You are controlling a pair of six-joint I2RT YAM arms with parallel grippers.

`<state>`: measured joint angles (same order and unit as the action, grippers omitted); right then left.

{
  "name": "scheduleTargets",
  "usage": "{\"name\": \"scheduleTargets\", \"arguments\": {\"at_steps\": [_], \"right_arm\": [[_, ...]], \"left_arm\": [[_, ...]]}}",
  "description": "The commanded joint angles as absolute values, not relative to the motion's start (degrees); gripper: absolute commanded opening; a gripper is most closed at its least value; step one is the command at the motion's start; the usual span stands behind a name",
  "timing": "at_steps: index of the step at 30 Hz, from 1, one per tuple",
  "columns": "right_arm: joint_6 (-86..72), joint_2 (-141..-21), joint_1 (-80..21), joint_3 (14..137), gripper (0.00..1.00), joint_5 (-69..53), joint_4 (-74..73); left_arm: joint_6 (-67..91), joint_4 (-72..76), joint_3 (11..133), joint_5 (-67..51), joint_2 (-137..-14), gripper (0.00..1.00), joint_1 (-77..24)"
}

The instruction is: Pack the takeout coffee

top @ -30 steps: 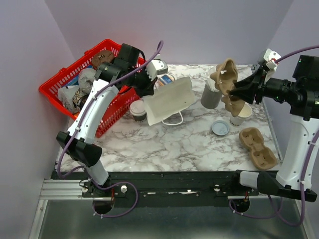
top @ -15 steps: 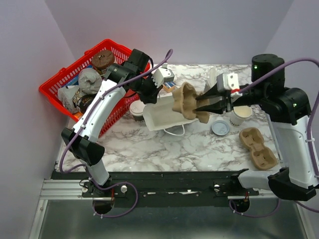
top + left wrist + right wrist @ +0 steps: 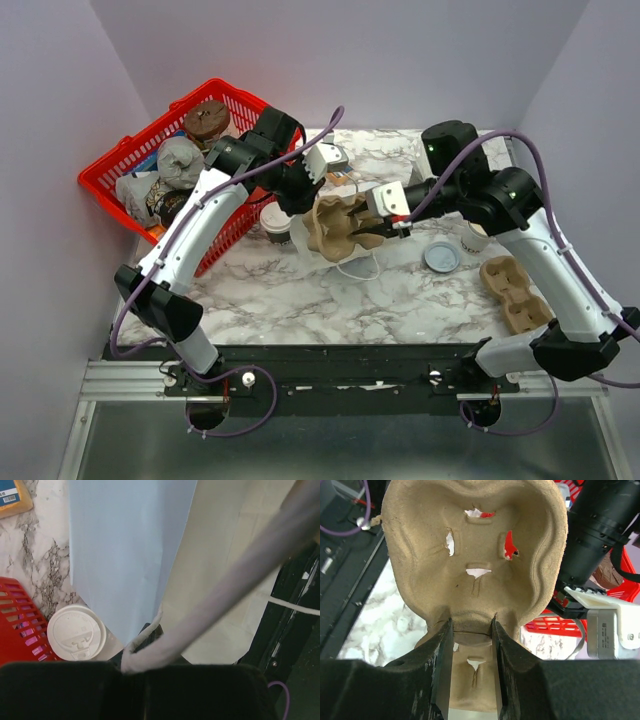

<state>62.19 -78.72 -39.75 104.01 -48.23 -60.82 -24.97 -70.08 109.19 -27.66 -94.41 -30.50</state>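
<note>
The left gripper (image 3: 299,188) pinches the white bag (image 3: 130,555) open. The right gripper (image 3: 471,626) squeezes the brown cup tray (image 3: 475,555) at the bag's mouth. The takeout coffee (image 3: 76,632) stands just beside the left gripper, not packed yet.

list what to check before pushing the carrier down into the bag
1. Right claw pinching the cup carrier: ok.
2. Left claw holding up the paper bag: ok.
3. Carrier lined up over the bag opening: ok in the top view.
4. Carrier fully inside the bag: not yet.
5. Takeout coffee upright with lid on, beside the red basket: ok.
6. Coffee seated in carrier: not ok, it stands on the table.
</note>
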Motion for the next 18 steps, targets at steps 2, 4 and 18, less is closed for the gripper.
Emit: {"name": "scheduleTargets", "arguments": {"at_steps": [2, 4, 18], "right_arm": [[71.7, -79.6, -40.6, 101.7, 0.00, -45.3, -59.6], [74.2, -80.1, -40.7, 100.7, 0.00, -44.8, -60.4], [77.5, -81.5, -43.9, 91.1, 0.01, -34.5, -58.9]], "left_arm": [[-24.5, -69.3, 107.6, -28.6, -91.9, 0.00, -30.8], [-24.6, -69.3, 107.5, -28.6, -91.9, 0.00, -30.8], [-22.5, -69.2, 106.0, -29.6, -90.4, 0.00, -30.8]]}}
